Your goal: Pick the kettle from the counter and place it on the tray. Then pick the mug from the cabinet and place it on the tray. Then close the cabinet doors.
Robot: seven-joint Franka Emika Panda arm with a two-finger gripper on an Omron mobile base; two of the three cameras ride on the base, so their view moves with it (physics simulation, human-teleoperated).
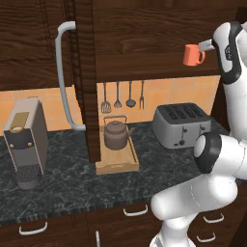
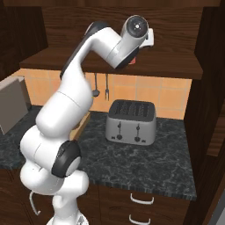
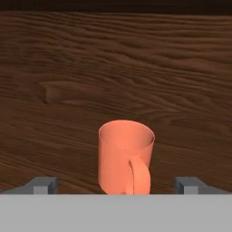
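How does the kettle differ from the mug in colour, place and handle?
The kettle is dark brown-grey; the mug is orange-red. The kettle stands on the tray on the counter; the mug stands up in the cabinet. The kettle has a thin arched handle over its lid; the mug has a loop handle at its side. Both stand upright.

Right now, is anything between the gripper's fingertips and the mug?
No. In the hand view the mug stands upright between the open gripper's fingertips, with bare gaps either side.
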